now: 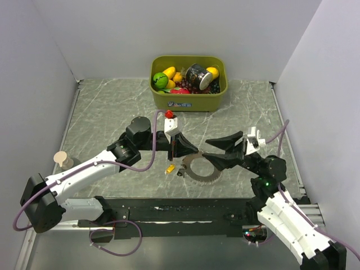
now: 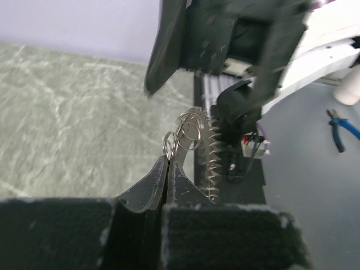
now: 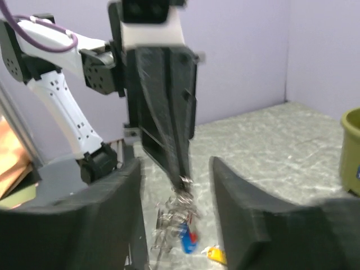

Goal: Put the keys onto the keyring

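Threading seems in hand: the left gripper (image 2: 169, 162) pinches the keyring (image 3: 184, 232) by its wire loops (image 2: 181, 136) at frame centre (tags (image 3: 192, 238) on the table); the right gripper (image 1: 218, 149), fingers spread, should next steady the keyring (image 1: 203, 172).

Arms (image 1: 84, 171): white shells are alternating with black joints.
Cables (image 3: 42, 36): purple cords are looping along both.
Gripper fingers (image 3: 169, 112): black wedges are tapering.
Light (image 1: 264, 184): green dot is glowing.

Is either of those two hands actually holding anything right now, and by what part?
The left hand pinches the small wire rings by the rim of one, between its closed fingertips. The right hand is open and holds nothing.
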{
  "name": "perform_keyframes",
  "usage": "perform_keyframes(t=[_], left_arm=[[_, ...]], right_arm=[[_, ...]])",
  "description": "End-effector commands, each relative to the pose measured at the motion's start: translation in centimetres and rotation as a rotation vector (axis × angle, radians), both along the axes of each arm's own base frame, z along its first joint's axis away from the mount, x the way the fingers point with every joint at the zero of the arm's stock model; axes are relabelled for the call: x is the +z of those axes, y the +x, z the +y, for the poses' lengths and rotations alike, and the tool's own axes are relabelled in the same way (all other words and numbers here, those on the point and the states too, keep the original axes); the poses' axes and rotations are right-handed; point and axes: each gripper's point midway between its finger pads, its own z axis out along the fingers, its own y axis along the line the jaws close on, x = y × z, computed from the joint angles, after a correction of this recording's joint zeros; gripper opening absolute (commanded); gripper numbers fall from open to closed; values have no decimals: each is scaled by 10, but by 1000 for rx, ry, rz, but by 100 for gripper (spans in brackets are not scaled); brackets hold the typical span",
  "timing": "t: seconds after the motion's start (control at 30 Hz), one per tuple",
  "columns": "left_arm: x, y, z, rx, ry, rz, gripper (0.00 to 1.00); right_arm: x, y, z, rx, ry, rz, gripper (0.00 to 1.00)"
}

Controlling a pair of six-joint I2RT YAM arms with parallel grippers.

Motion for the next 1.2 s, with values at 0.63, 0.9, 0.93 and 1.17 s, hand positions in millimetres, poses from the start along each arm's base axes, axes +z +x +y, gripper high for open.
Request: perform_keyframes(t=[0.63, 0.9, 0.93, 1.17], left_arm=[[2, 22, 36, 295, 144, -269, 1], [29, 18, 77, 453, 96, -230, 1], [37, 16, 86, 482, 72, -231, 1], [52, 13, 117, 585, 48, -205, 1]], right_arm=[[-11, 36, -21, -261, -104, 51, 100], [-49, 95, -35, -481, -206, 348, 100], [-60, 99, -35, -494, -238, 402, 100], [-133, 120, 0, -404, -457, 727, 100]])
